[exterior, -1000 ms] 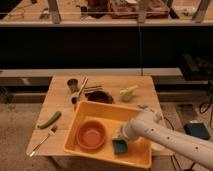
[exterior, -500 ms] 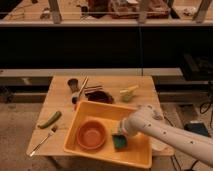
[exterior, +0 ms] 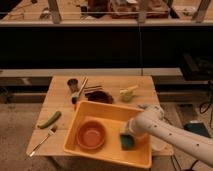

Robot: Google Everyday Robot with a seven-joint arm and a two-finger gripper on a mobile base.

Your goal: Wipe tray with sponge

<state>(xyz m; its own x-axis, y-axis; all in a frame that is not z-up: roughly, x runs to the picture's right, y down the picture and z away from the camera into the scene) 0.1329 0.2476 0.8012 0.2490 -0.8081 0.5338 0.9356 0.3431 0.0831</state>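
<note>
Shifted a little to the right since half a second ago: arm (exterior: 170,132) drawn back along the tray floor, sponge carried with it, bowl and loose items unmoved.

Lower centre, nearest: tray (exterior: 95,109), big yellow-orange bin, tilted across the table's front edge. Inside, lower right: sponge (exterior: 127,142), small teal block, flat on the tray floor near the front wall. Directly over it: gripper (exterior: 128,135), pressed down onto the sponge from above; fingers closed. Inside, lower left: bowl (exterior: 90,135), round, orange-red, apart from the sponge.

Judged soft, light and springy, that sponge: likely to squash under pressure and drag rather than slide, so best pinched across its two short sides, low, with steady downward push. Tray likely light plastic and free to skid on the wood; bowl in the way of a full sweep.

Left of the tray: fork (exterior: 42,141) at the table's front corner, green vegetable (exterior: 49,119) just beyond. Further back, upper centre of the table (exterior: 145,85): dark dish (exterior: 100,97) touching the tray's far wall, small cup (exterior: 73,84), pale yellow-green item (exterior: 128,93) to the right.
</note>
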